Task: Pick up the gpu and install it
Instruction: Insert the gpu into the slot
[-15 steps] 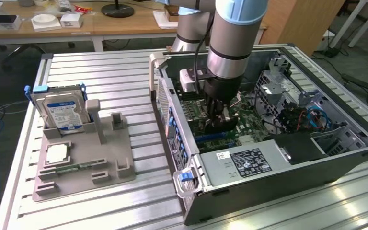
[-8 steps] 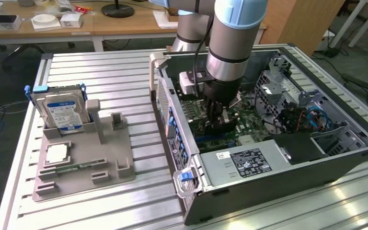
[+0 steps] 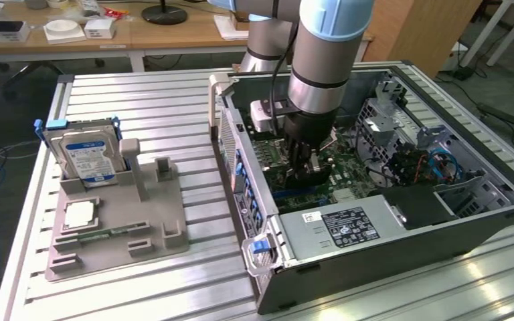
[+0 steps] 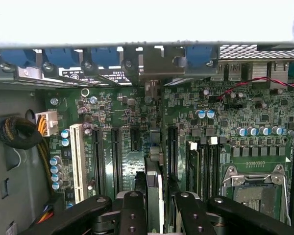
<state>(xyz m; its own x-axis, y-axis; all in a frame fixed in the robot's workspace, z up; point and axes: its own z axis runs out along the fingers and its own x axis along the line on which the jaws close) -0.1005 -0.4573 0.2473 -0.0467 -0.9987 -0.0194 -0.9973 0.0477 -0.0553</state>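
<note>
The gpu [image 4: 155, 188] stands on edge between my fingers [image 4: 132, 213], seen as a thin dark strip running toward the case's rear wall. Its silver bracket end [image 4: 157, 66] reaches the rear slot openings. My gripper [image 4: 159, 218] is shut on the card. It sits low over the green motherboard [image 4: 225, 112], in line between two long black expansion slots [image 4: 115, 156]. In the exterior view the gripper [image 3: 300, 175] reaches down inside the open computer case [image 3: 400, 247], with the dark card [image 3: 288, 182] at its tips. Whether the card's edge is seated in a slot is hidden.
A silver hard drive [image 3: 83, 157] stands in a grey fixture [image 3: 150, 221] on the exterior view's left, with a processor chip [image 3: 80, 214] and a memory stick [image 3: 105, 234]. Inside the case are a power supply [image 3: 342, 227], a white slot [image 4: 78, 161], memory slots [image 4: 206, 166] and a processor socket [image 4: 255, 188].
</note>
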